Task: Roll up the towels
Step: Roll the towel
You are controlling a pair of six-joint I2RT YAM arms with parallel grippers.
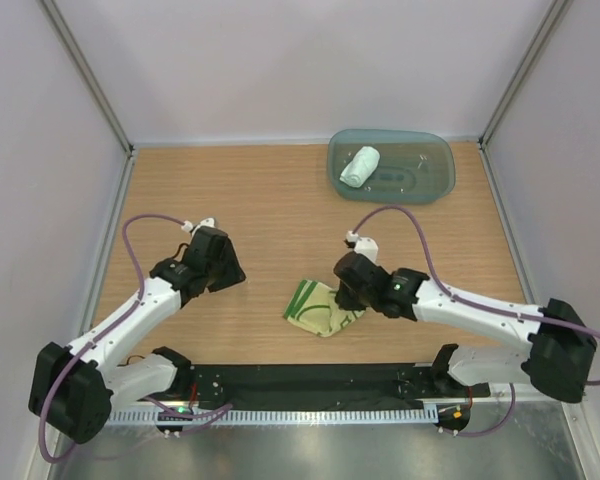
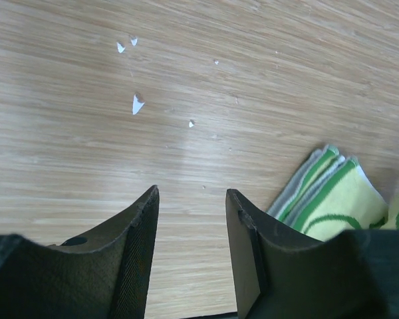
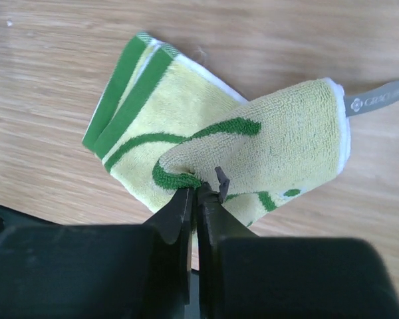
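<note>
The pale yellow towel [image 1: 318, 308] with green line drawings lies on the wooden table near the front middle, one part folded over itself. My right gripper [image 3: 197, 189] is shut on a pinched fold of that towel [image 3: 272, 143], at its near edge. The plain mint-white towel [image 1: 359, 166] lies rolled inside the teal tray. My left gripper [image 2: 189, 199] is open and empty over bare wood, left of the yellow towel's green-edged corner [image 2: 329, 193].
The translucent teal tray [image 1: 430, 170] stands at the back right of the table. Small white specks [image 2: 137, 104] lie on the wood ahead of the left gripper. Grey walls enclose the table on three sides.
</note>
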